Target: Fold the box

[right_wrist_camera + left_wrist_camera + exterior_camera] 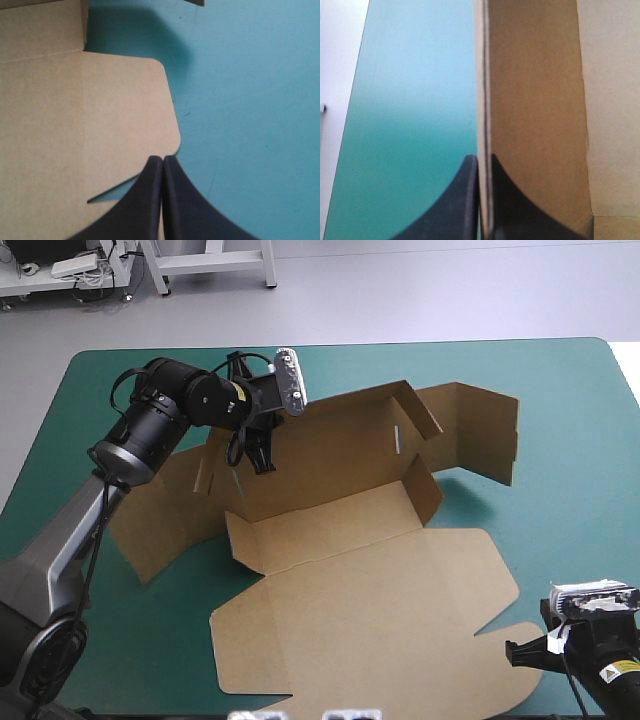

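Across the middle of the teal-green covered bench (560, 380), a brown cut-cardboard box (330, 525) half raised: long rear wall (330, 452) upright, right side panels (480, 430) standing and bent toward the far right, broad lid panel (380, 605) flat toward the near edge, left wing (160, 520) lying low. At the rear wall's left end, the black fin-fingered left pincer (262, 462) pinching the board's top edge, all but pressed together with the sheet between. Near the bench's near right corner, the black right pincer (163, 161) pressed together and empty, tips over the lid panel's rounded corner, beside a slit.

Likely step: raising and holding the walls, side flaps not yet tucked. Next, probably: fold the rear wall toward the near edge, both side wings still spread outward. Calls for a firm pinch without creasing the board.

Plenty of bare cover on the right and far side. Less on the left, with the wing reaching toward that edge, and the lid panel's near edge close to the bench's near edge.
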